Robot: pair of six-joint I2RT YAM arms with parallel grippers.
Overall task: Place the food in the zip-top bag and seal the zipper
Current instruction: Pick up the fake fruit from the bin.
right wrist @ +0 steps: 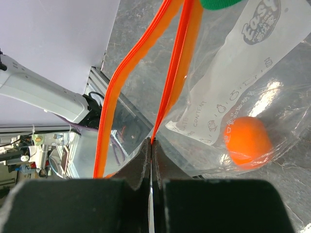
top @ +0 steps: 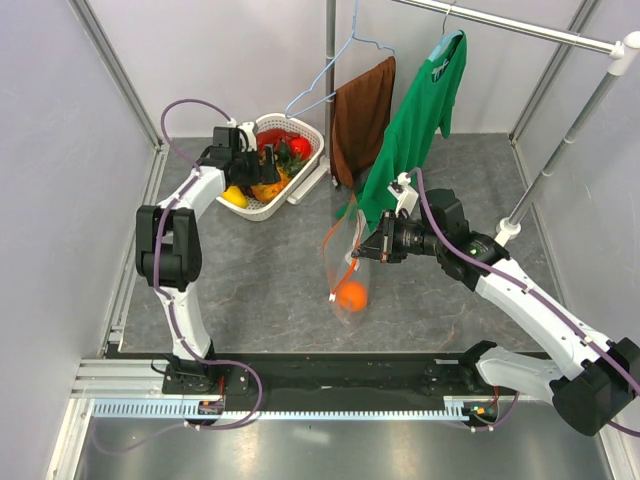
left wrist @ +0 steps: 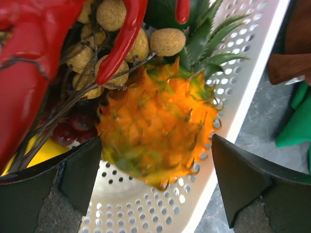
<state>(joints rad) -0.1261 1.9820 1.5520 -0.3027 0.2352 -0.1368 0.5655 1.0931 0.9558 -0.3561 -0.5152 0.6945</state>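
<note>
Left wrist: pineapple (left wrist: 156,128) between spread left end effector (left wrist: 155,162) fingers.

White left arm (top: 198,192) and right arm (top: 540,310), black joints, purple cables (top: 190,100), black wedge-shaped jaws.

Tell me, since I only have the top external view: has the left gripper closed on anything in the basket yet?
Observer: No. The left wrist view shows the left gripper open, straddling the pineapple, not closed on it.
Operator: Is the bag's mouth open for a drop?
Observer: Yes. In the right wrist view the zipper shows as two strips spread apart above the right gripper, which is shut on the zip-top bag at that edge.
Operator: What crowds the pineapple?
Observer: The grape bunch lies right by its body, inside the basket.
</note>
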